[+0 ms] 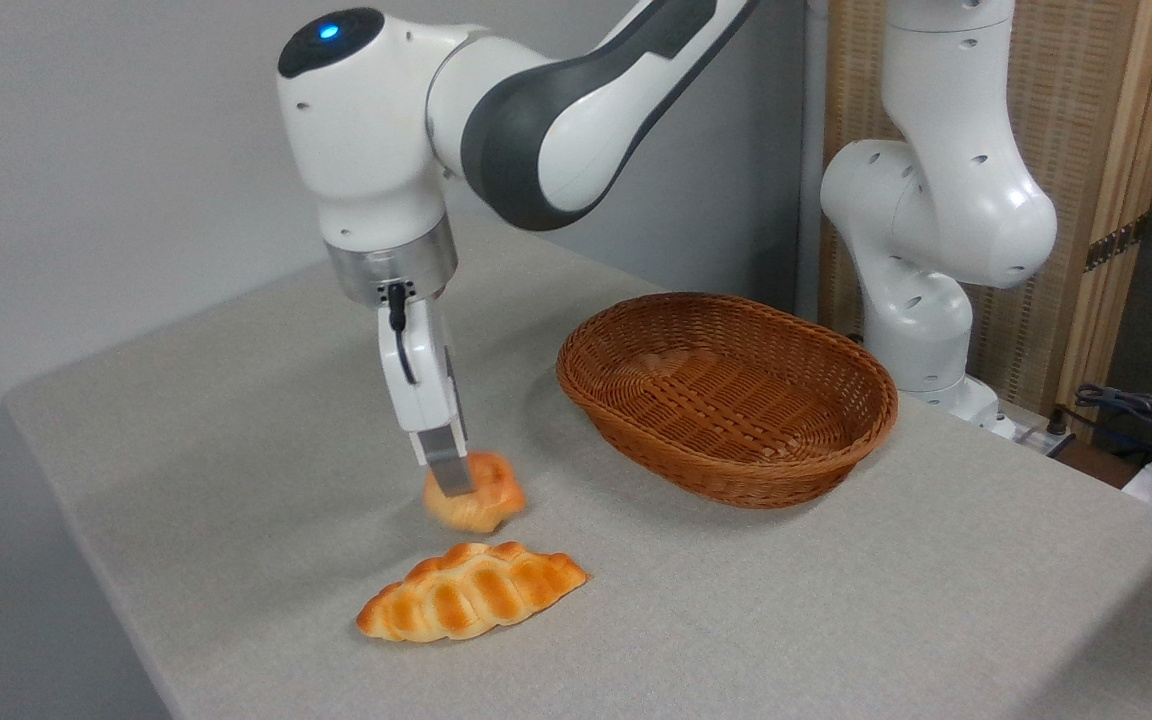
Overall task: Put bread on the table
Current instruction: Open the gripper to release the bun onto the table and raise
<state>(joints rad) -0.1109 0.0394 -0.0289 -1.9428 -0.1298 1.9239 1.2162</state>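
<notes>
While the white robot arm reaches down at the left, its jaws are opening around the bread, a small round golden bun. It sits low at the grey cloth counter, just behind a braided loaf; contact with the cloth is unclear. A brown wicker basket sits well apart, to the right.

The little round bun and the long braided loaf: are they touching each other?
Apart. The camera view shows a strip of bare cloth between the bun, in the opening gripper, and the braided loaf lying nearer the camera.
</notes>
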